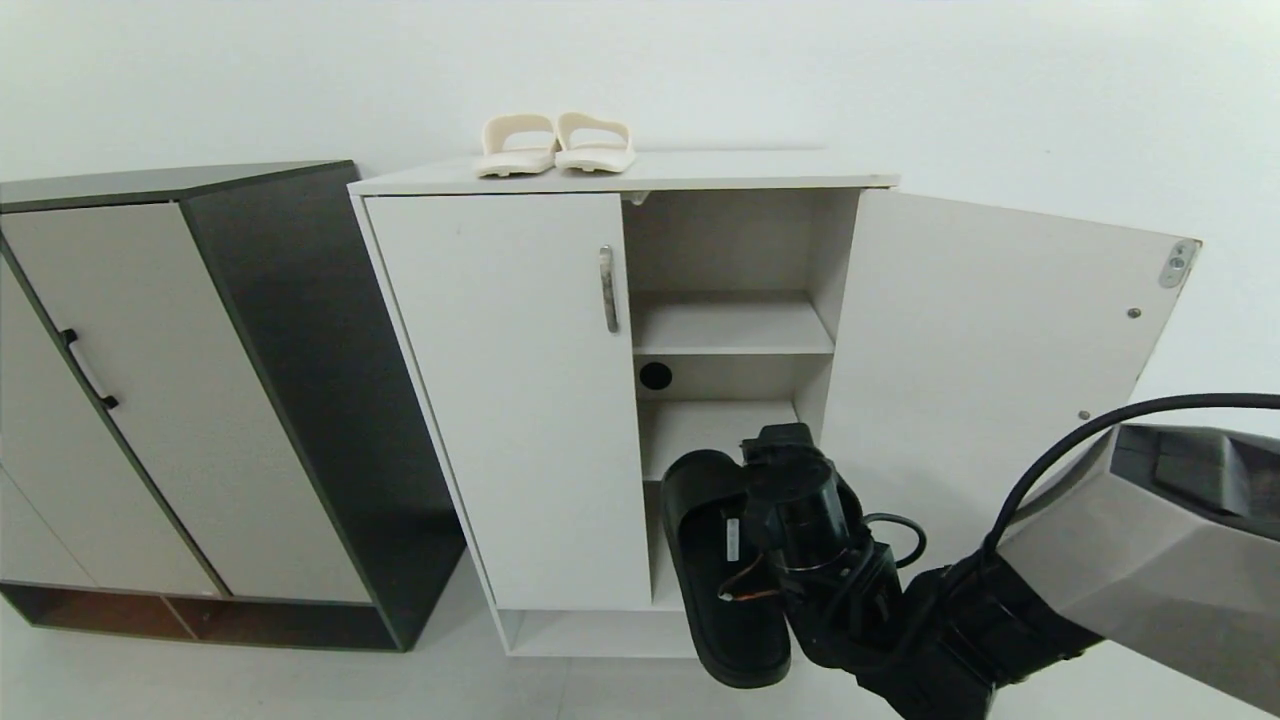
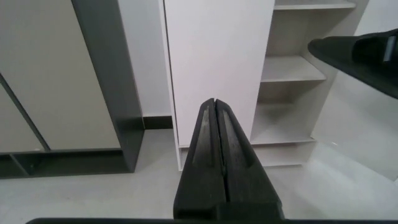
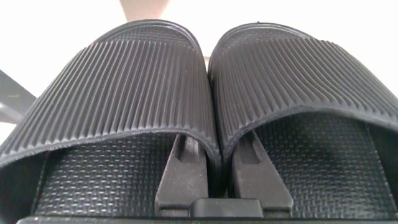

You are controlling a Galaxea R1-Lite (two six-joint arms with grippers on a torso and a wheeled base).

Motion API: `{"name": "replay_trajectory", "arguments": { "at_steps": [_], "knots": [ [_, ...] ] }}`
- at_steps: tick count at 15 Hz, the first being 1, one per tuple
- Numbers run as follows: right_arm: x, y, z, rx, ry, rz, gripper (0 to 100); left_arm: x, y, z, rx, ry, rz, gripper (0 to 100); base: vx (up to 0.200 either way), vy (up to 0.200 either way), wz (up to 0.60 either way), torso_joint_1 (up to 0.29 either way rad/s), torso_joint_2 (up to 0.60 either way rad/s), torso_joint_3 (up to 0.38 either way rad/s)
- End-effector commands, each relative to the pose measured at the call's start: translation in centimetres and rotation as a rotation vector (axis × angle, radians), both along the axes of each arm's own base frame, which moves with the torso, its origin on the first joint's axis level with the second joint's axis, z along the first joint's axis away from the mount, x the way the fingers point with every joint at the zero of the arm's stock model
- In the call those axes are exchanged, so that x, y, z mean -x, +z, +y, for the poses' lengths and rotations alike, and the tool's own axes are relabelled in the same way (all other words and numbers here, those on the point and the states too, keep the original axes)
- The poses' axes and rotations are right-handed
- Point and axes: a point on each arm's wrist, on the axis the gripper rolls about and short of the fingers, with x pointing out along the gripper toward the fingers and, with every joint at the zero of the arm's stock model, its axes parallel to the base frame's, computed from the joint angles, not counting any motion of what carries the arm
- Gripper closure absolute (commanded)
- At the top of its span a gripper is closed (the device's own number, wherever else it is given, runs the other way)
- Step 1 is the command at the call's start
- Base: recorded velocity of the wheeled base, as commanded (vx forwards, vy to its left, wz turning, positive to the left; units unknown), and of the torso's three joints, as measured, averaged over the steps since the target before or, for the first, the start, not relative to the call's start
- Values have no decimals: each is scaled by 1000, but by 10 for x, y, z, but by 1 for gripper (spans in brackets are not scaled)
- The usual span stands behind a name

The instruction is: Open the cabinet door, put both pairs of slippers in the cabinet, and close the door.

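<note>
The white cabinet [image 1: 760,168] stands on the floor [image 1: 250,680] against the wall, just beside a dark grey cabinet [image 1: 300,400] on the robot's left. Its right door [image 1: 980,350] is swung wide open, showing bare shelves [image 1: 730,325] inside. The left door [image 1: 510,400] is shut.

The right arm [image 1: 900,620] holds the pair of black slippers [image 1: 715,560] low in front of the open half, near the lower shelf [image 1: 700,425]. As far as the head view shows, the pair is at the opening and not resting on any shelf. In the right wrist view the right jaws are nearly closed on the pair: one finger [image 3: 180,168] runs under each ribbed strap and the two inner strap edges are pinched between them, so both slippers hang together.

The pair of cream slippers [image 1: 556,144] sits side by side on the cabinet's top surface, well apart from both arms.

The left jaws, seen in the left wrist view, are pressed fully together with nothing between them, held away from the cabinet front.

Judging by this, the door-opening step is done and the first pair is close to its place. Setting it down, fetching the cream pair and shutting the door are all left.
</note>
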Motion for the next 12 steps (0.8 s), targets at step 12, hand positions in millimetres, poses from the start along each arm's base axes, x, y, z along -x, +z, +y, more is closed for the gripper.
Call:
{"name": "replay_trajectory", "arguments": {
  "at_steps": [12],
  "knots": [
    [-10, -27, 12, 42, 5, 40, 100, 0, 0, 0, 1, 0, 2, 100, 0, 0, 0, 0, 1, -7]
  ]
}}
